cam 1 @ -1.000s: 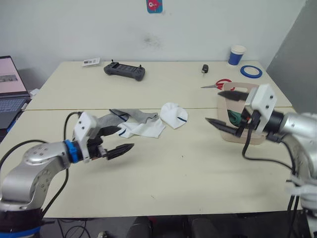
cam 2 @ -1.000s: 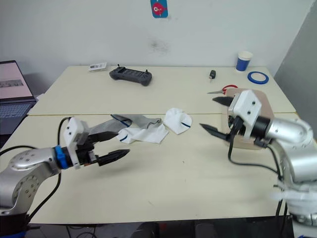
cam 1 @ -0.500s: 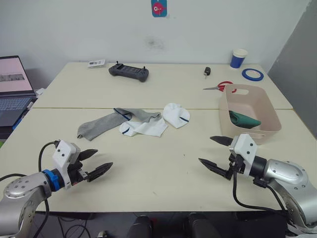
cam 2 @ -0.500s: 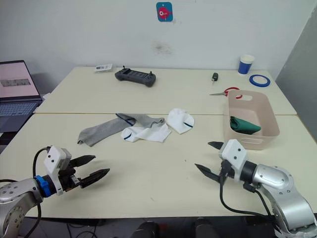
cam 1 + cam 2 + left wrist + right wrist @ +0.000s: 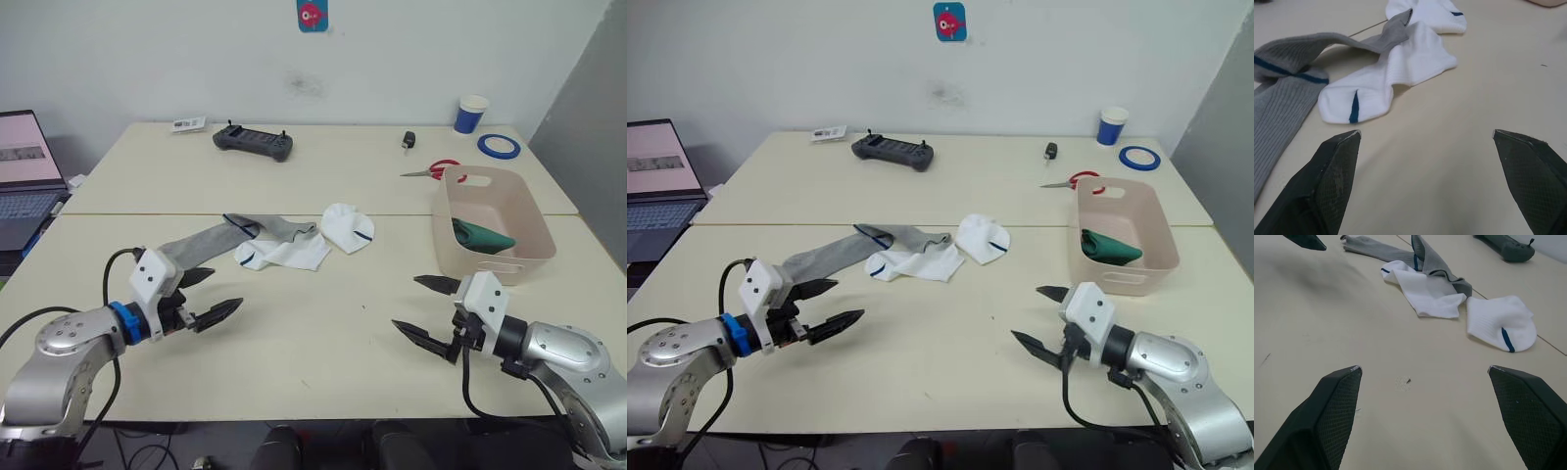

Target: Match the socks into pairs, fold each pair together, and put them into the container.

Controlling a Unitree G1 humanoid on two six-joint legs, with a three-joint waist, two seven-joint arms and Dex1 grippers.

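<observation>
**A:** Both arms low over the table [image 5: 323,362], and nothing held. The left gripper [image 5: 208,297] has its two black fingers spread wide, pointed at the sock heap. The right gripper [image 5: 423,309] is just as wide and empty, sitting on the near side of the container [image 5: 529,257].

**B:** Where are the socks relative to that tub?

**A:** The folded dark green pair [image 5: 480,235] is inside it. The rest lie in a loose pile well off its left side: a grey sock [image 5: 196,242] stretched out toward the left arm, another grey one [image 5: 284,228] draped over a flat white sock [image 5: 284,255] with a navy stripe, and the second white sock [image 5: 346,225] bunched nearest the tub.

**B:** So what makes this next grab go well?

**A:** I'd say pick one colour and stick to it. The two whites are the easy match, but the grey overlaps the flat one, so the left fingers should pinch the white at its free near edge and slide it clear rather than lift the tangle. The right arm looks better placed for the bunched white. Then lay them flat, one on the other.

**B:** Any writing to read?

**A:** Nothing legible. The blue-and-white cup [image 5: 470,113], the card on the wall [image 5: 312,14] and the slip beside the black controller [image 5: 253,142] are all too small to read.
</observation>
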